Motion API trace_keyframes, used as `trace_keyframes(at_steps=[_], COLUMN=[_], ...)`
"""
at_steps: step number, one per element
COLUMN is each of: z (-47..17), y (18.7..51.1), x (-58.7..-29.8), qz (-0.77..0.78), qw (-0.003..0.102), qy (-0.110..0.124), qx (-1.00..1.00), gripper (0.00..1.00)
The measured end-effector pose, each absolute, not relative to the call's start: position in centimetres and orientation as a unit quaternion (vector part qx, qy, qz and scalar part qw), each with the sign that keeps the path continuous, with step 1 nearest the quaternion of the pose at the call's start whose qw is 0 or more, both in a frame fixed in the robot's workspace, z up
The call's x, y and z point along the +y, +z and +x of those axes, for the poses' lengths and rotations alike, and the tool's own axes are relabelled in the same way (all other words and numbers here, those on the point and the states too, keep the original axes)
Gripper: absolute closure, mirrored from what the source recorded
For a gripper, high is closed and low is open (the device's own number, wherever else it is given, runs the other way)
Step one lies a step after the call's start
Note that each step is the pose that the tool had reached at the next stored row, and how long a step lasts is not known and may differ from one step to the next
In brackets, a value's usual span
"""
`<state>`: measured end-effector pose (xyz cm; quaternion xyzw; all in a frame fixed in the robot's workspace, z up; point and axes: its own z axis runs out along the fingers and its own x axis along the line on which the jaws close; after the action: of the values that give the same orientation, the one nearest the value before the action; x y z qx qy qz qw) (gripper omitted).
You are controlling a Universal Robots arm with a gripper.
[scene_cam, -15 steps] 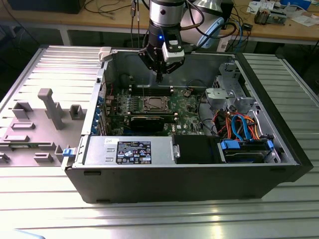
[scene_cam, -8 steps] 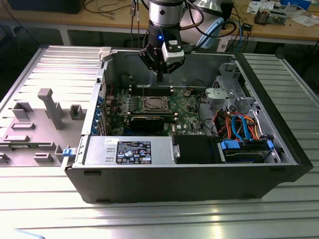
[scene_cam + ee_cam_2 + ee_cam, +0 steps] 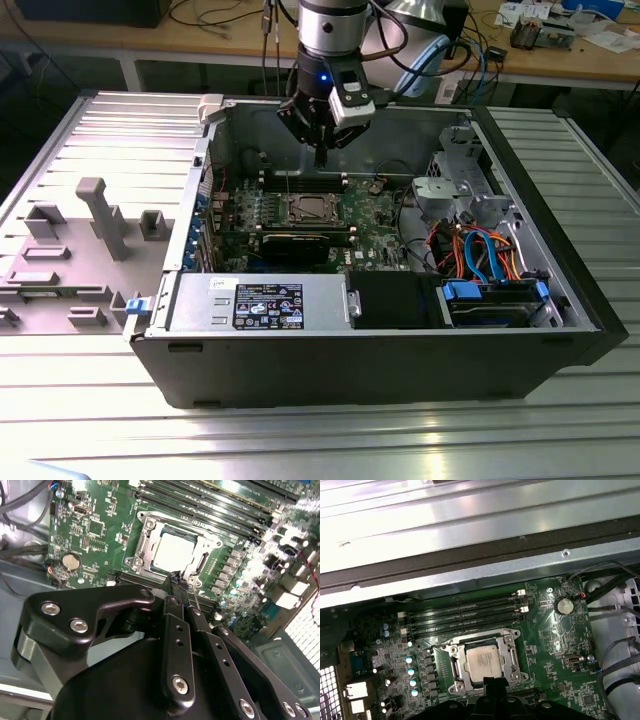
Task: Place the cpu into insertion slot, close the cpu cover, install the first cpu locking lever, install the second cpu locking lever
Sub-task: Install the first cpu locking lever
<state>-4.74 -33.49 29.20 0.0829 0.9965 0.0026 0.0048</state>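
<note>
The cpu [image 3: 172, 550] [image 3: 482, 661] lies flat in the insertion slot [image 3: 305, 208] on the green motherboard. Its silvery top shows through the window of the cpu cover [image 3: 145, 539] [image 3: 509, 650], which lies down around it. My gripper [image 3: 320, 157] hangs above the board, just behind the socket in the exterior view and not touching it. In both wrist views the black fingertips [image 3: 175, 580] [image 3: 492, 682] stand close together with nothing between them, at the socket's edge. I cannot make out how the locking levers sit.
The open computer case [image 3: 160, 300] surrounds the board. Memory slots [image 3: 470, 612] run beside the socket. A coin battery [image 3: 71, 561], a drive cage [image 3: 455, 195] and coloured cables [image 3: 480, 250] crowd the exterior view's right. Grey fixtures [image 3: 100, 215] stand outside on its left.
</note>
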Motion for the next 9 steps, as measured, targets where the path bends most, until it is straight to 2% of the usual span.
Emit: trace_keyframes(at_steps=[9], z=[-4.74], y=[28.88], x=[-33.49], qz=[0.019], qw=[0.005], qy=[0.003], qx=[1.000], gripper=[0.89])
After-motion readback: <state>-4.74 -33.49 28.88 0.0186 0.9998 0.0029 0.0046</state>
